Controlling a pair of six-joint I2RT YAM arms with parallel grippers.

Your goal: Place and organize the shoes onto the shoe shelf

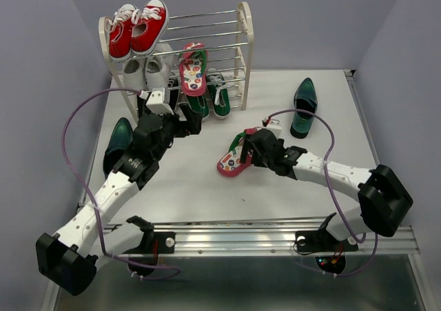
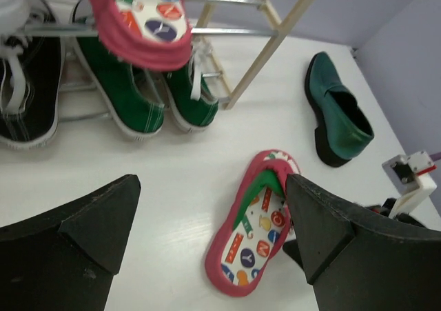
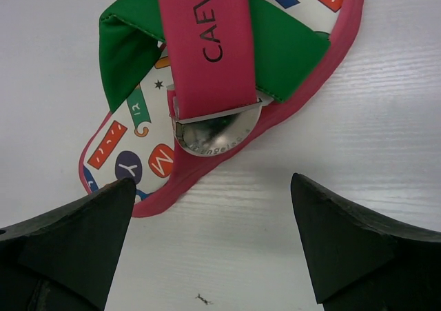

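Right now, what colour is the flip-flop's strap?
The strap is pink over green; right wrist view.

On the pink strap (image 3: 207,42) of the flip-flop (image 3: 176,183) lying on the surface (image 3: 358,187), the black capitals "CAEVE" can be read; the word is cut off at the picture's edge. Small engraved lettering is seen on the metal disc (image 3: 217,133) under the strap, of which only "angeles" can be made out. Single letters "Y" and "M" are printed on the footbed (image 3: 138,163).
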